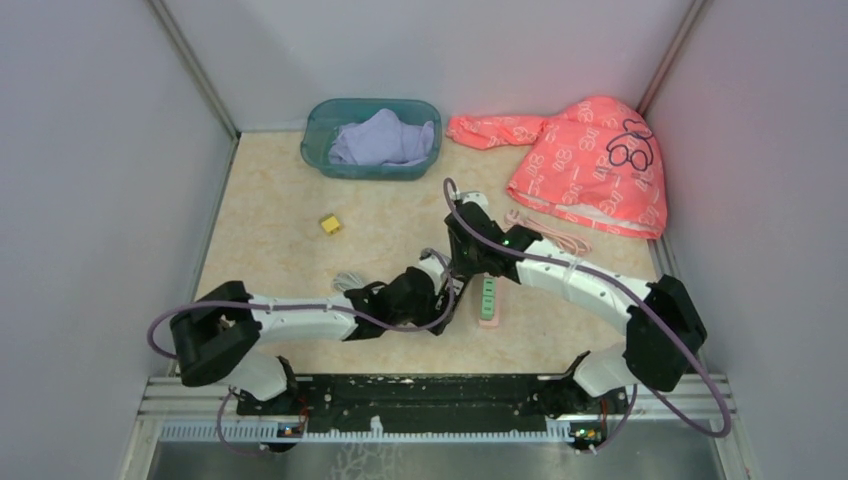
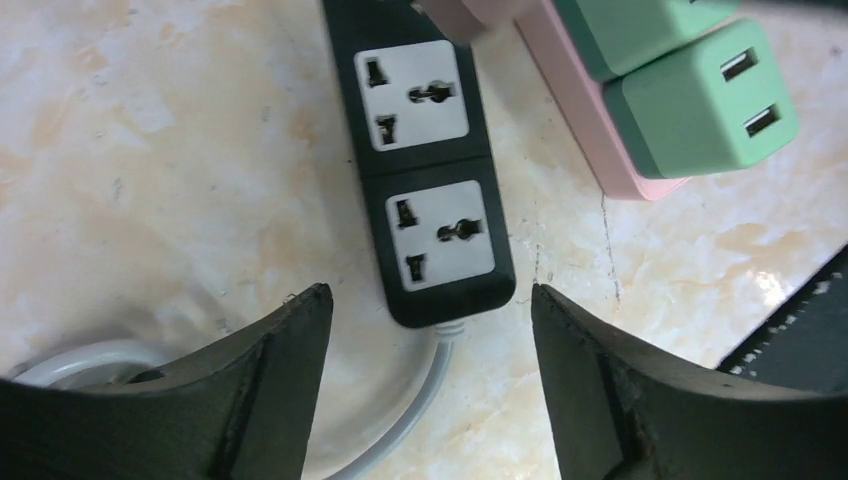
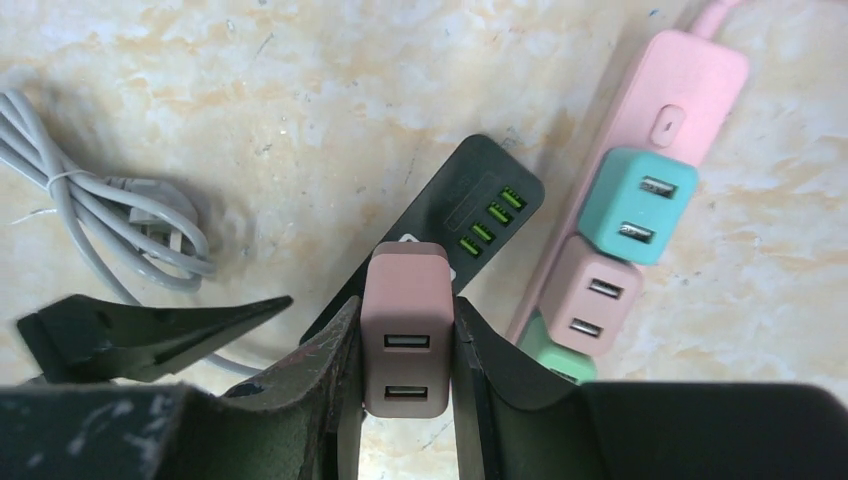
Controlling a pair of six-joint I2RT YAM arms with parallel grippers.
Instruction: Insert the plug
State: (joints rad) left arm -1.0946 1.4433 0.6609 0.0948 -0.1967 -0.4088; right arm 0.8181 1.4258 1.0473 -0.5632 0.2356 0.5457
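Right gripper (image 3: 405, 310) is clamping the pink plug (image 3: 405, 345) by its sides, port face toward the wrist camera, prongs hidden underneath. Plug is hanging over the black power strip (image 2: 425, 165) at its green-port end, beside the pink power strip (image 3: 690, 90) that is carrying a teal charger (image 3: 637, 205) and three more. Left gripper (image 2: 430, 300) is sitting with jaws apart, holding nothing, straddling the cord end of the black strip near a free socket (image 2: 440, 235).

Step looks like alignment before insertion: plug is being carried, not seated as far as I can tell. Next move is probably calling for lining the prongs up with a free socket and pressing straight down, left arm maybe steadying the strip.

Table (image 1: 280, 200) is showing a beige marble pattern, with grey walls closing it in. At the back a teal basin (image 1: 320, 150) is holding a purple cloth (image 1: 385, 138). Pink garment (image 1: 590, 165), yellow block (image 1: 329, 224) and bundled grey cable (image 3: 120, 215) are lying around.
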